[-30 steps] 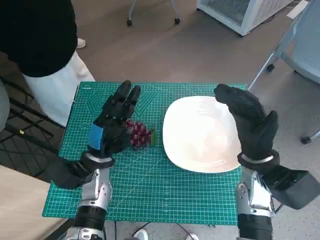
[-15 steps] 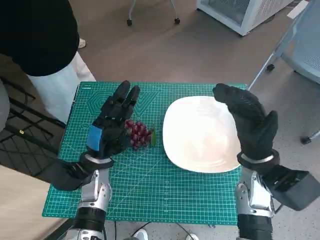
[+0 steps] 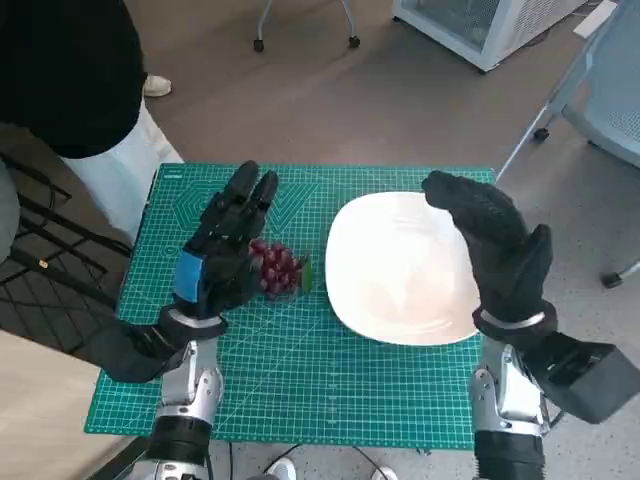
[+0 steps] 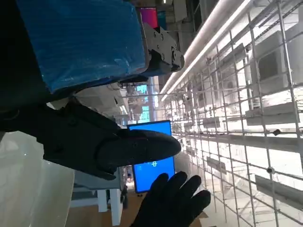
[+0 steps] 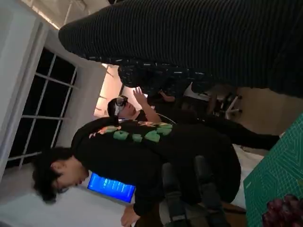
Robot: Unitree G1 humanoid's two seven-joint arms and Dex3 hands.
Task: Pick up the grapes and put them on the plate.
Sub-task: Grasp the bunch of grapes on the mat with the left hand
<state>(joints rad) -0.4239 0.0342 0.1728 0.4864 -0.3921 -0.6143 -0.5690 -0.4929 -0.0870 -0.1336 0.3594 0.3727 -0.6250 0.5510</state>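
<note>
Purple grapes [image 3: 280,268] lie on the green mat [image 3: 300,380], just beside the white plate [image 3: 400,270] — not yet lifted. Left hand [image 3: 225,250] hovers alongside, fingers spread, holding nothing; right hand [image 3: 495,245] spread above the plate. Step: reach. Next, likely — close around the bunch. Its long axis runs roughly away from the robot; stem direction unclear.

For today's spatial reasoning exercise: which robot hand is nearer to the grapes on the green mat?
Left. The left robot hand hovers right beside the grapes, fingers extended and holding nothing. The right robot hand is across the white plate, over its far edge.
</note>
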